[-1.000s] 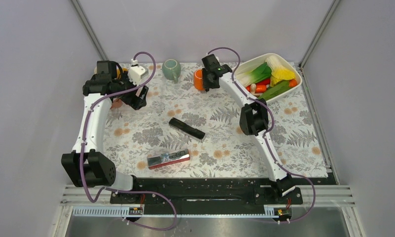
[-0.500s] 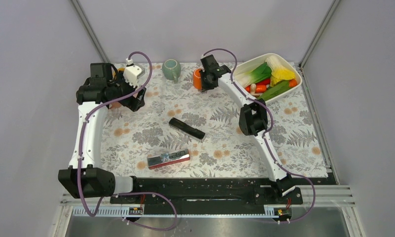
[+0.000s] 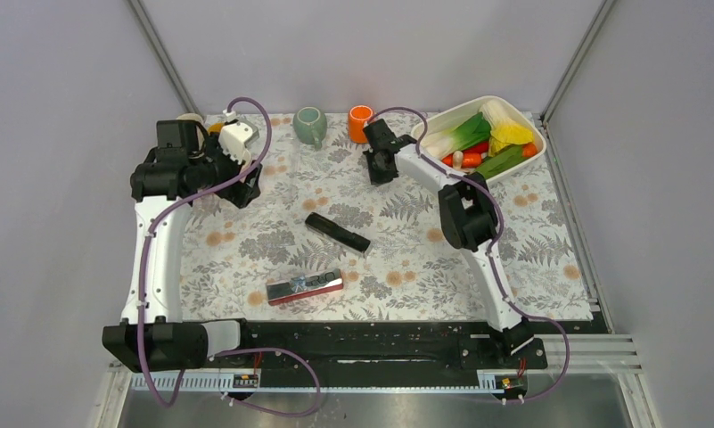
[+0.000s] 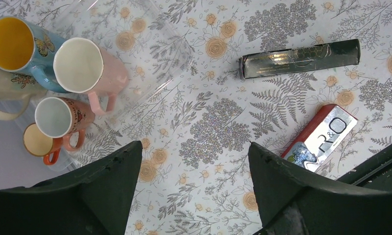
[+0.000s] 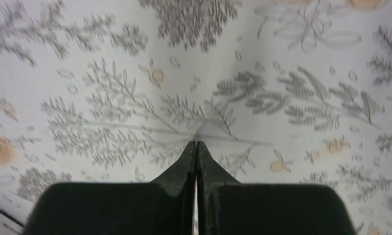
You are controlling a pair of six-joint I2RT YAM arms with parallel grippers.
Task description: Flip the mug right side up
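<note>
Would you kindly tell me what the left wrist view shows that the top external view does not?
Only the left wrist view: the pink mug and the wide gap of the open left end effector. Only the top view: the green mug, the orange mug, the bowl of vegetables and the right end effector. Both: the black box, the red packet and the floral cloth.
</note>
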